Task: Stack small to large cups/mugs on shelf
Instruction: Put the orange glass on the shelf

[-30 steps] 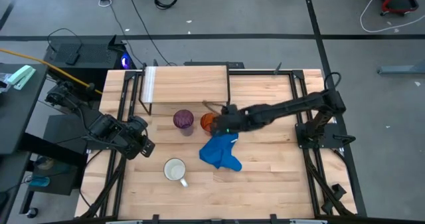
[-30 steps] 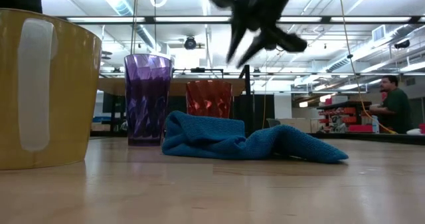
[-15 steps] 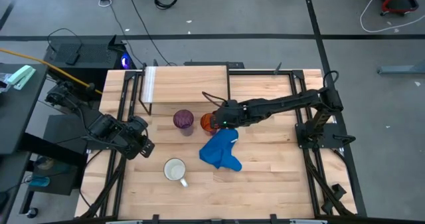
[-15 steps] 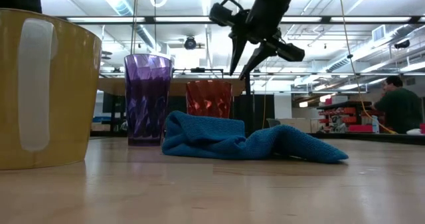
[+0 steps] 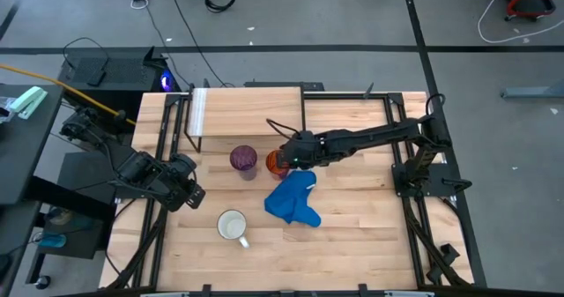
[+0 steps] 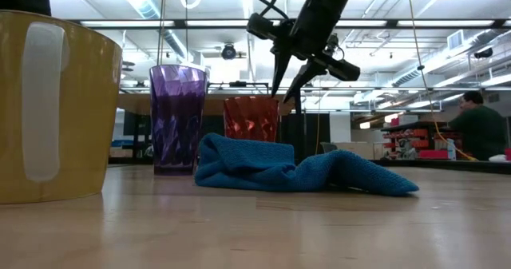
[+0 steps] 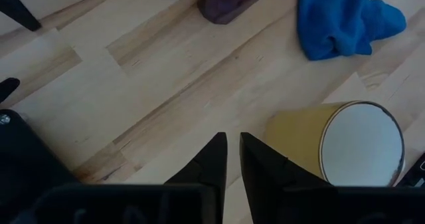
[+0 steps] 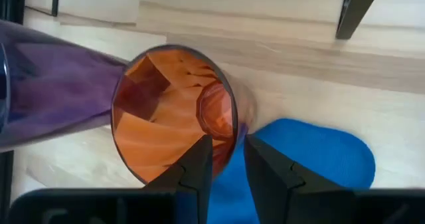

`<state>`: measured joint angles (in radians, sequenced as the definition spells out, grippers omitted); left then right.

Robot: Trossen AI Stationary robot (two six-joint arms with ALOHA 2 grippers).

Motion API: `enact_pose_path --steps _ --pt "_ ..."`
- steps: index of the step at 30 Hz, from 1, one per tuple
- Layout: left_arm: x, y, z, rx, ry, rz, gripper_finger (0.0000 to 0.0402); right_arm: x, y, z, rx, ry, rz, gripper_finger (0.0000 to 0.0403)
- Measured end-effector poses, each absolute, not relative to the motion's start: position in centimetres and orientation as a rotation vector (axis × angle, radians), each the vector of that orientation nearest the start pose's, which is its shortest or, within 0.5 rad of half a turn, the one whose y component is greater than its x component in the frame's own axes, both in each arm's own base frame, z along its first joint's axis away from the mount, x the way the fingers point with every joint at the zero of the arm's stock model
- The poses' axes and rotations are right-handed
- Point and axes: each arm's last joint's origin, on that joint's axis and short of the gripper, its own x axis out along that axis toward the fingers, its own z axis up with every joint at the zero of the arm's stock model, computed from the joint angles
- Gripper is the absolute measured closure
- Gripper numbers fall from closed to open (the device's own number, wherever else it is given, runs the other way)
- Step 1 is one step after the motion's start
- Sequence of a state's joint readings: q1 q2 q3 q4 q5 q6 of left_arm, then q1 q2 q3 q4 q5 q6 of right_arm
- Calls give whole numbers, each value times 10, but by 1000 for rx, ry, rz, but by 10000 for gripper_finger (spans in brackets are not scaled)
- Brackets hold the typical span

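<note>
I see my right tool, open a little, straddling the rim of the small see-through orange cup. The cup stands on the light wooden counter, just beside the tall purple tumbler and the crumpled blue cloth. My left tool waits nearly closed near the white mug.

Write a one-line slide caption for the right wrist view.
Right gripper open astride the orange cup rim, purple tumbler and blue cloth alongside.

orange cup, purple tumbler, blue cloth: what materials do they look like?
Orange cup: likely hard plastic, since it is translucent with faceted, glossy walls; glass can't be ruled out. Purple tumbler: the same look, see-through faceted walls with highlights. Blue cloth: soft knit or terry fabric, matte, lying in loose folds.
</note>
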<state>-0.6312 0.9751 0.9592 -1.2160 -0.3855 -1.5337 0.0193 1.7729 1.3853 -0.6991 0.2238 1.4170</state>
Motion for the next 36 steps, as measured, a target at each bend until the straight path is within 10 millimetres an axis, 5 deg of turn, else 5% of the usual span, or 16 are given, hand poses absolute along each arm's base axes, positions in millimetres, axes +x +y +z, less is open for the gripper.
enact_pose_path --steps 9,16,36 --pt "127 -79 289 -775 929 604 350 367 -2 240 1134 745 -901 309" --pt "127 -79 289 -774 928 605 353 378 0 221 1136 778 -893 309" --pt "127 -79 289 -773 923 606 350 381 -5 221 1137 777 -867 329"
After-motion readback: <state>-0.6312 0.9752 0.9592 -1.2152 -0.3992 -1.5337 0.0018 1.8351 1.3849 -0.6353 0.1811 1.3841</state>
